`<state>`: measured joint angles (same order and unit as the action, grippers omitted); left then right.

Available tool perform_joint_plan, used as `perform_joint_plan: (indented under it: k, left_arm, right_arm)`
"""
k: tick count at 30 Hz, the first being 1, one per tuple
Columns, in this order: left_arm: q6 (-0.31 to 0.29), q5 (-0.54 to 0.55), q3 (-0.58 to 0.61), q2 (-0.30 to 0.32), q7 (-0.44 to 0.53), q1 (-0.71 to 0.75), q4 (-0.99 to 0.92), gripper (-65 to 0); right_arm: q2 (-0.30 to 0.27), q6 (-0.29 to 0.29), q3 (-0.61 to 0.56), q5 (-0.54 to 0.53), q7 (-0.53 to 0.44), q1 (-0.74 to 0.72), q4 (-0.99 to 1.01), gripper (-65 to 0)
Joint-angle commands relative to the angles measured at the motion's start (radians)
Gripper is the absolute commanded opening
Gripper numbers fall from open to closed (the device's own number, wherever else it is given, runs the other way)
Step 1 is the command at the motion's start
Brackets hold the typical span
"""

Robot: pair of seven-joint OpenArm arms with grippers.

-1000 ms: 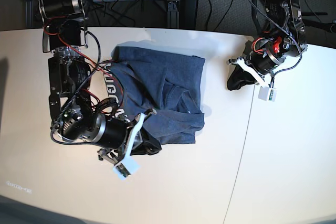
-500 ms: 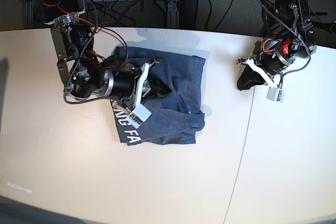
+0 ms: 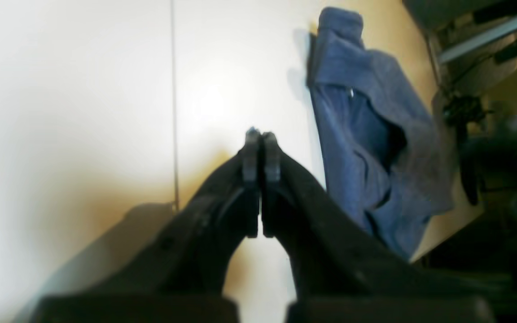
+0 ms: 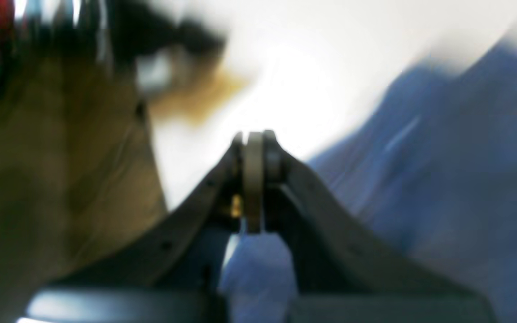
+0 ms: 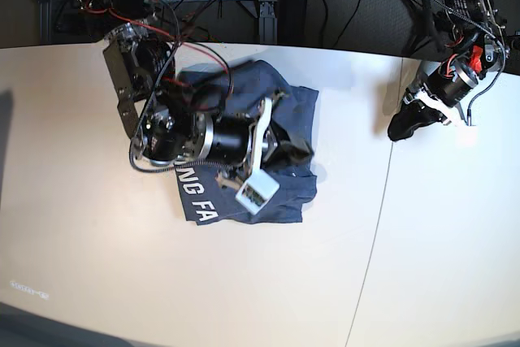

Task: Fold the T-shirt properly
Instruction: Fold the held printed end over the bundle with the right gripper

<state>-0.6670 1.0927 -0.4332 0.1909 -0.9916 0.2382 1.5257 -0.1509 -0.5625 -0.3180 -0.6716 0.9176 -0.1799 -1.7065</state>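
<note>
Two arms, and only one is on the work. Your right gripper (image 5: 294, 145) sits directly over the T-shirt (image 5: 244, 201), jaws pressed together; whether cloth is caught between them you cannot tell, as that wrist view is blurred. Blue fabric lies beneath it and off to its side. White lettering shows on the strip along the shirt's left edge in the base view. Farther off, your left gripper (image 3: 258, 179) is closed on nothing, over bare table (image 5: 422, 266), well apart from the garment. Judged from this, the right arm is the nearer for the next fold.
</note>
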Motion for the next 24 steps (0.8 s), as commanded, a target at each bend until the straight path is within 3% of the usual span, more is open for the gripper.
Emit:
perform_joint_plan:
  k: [1,4,8,13,19,24]
  left_arm:
    - [-0.031,0.032,0.000,0.006,0.006,-0.007,0.032,-65.0]
    - [-0.031,0.027,0.060,0.005,0.003,-0.002,0.090,-65.0]
    - [-0.031,-0.053,0.250,0.005,0.019,-0.003,0.174,-65.0]
    - [-0.031,-0.251,0.520,-0.035,0.087,-0.008,0.259,-65.0]
    - [-0.031,-0.389,0.719,-0.114,0.101,-0.002,0.299,-65.0]
    - [-0.031,-0.538,0.852,-0.127,0.143,-0.003,0.295,-65.0]
  right_arm:
    - [0.003,0.005,0.027,-0.005,-0.025,-0.051,-0.018,-65.0]
    - [0.002,0.005,0.077,0.075,-0.032,-0.136,-0.003,-65.0]
    - [0.002,0.008,0.100,0.199,-0.100,-0.227,0.097,-65.0]
    - [0.002,0.009,0.101,0.262,-0.174,-0.323,0.322,-65.0]
    - [0.002,0.010,0.102,0.353,-0.248,-0.447,0.581,-65.0]
    - [0.002,0.013,0.101,0.353,-0.267,-0.544,0.795,-65.0]
